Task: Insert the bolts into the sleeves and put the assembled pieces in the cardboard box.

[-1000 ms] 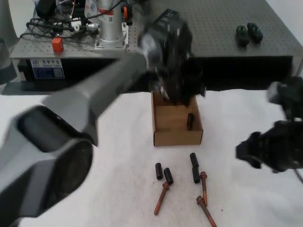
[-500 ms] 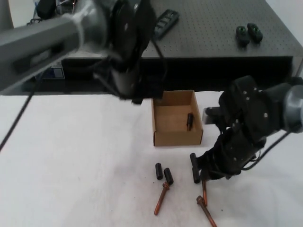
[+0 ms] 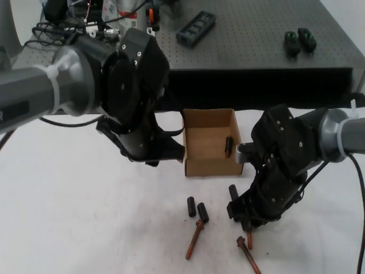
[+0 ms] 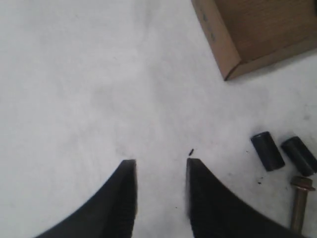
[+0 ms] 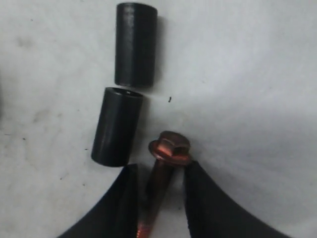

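Left gripper (image 4: 161,167) – narrowly parted, empty – hangs over the white cloth (image 4: 74,74), left of the box (image 4: 218,47). Right gripper (image 5: 161,167), equally narrow, straddles a bolt (image 5: 169,147) just beside a sleeve (image 5: 118,126).

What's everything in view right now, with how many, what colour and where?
cardboard box: one, brown, at the back edge of the cloth.
black piece: one, inside the box near its right wall.
sleeves: four, black, two pairs on the cloth in front of the box.
bolts: three, copper, on the cloth nearer the camera than the sleeves.
cloth: one, white, under everything.
perforated table: one, grey, behind the cloth.
tray: one, black, on that table.
left gripper: black, open, over bare cloth left of the box.
right gripper: black, open, fingers either side of one bolt.
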Motion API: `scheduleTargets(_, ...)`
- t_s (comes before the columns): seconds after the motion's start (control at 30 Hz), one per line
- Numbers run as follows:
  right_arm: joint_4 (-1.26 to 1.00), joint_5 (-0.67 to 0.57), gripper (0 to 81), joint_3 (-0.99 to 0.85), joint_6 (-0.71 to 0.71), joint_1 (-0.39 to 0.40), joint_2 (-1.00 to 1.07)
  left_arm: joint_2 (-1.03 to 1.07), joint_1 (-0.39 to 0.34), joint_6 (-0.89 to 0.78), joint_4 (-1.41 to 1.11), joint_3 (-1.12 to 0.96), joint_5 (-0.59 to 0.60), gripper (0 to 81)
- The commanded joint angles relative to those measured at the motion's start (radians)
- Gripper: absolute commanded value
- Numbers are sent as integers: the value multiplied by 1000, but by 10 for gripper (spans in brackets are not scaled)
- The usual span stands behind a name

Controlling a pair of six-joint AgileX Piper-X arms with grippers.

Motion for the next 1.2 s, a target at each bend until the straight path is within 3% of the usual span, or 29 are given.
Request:
scheduleTargets(0.0,43,-20,119,-3,-3,14,19,-13,-1,2,-10,2,21,251)
scheduleTargets(0.1,65,-20,13,-3,-5,16,19,-13,-1,22,-32,11,111,251)
scheduleTargets(0.47,70,25,18,-3,-78,-17,-113,64,-1,50,-49,11,318,251)
scheduleTargets(0.73,127,25,18,48,-78,-98,-364,199,-1,10,-68,-61,330,255)
scheduleTargets(0.83,129,25,18,73,-78,-109,-426,256,-1,-2,-56,-116,332,304)
scheduleTargets(0.93,129,25,18,91,-78,-109,-455,308,-1,-4,-20,-173,332,366)
scheduleTargets(1.17,119,25,18,101,-72,-109,-461,378,-4,-31,22,-228,334,369)
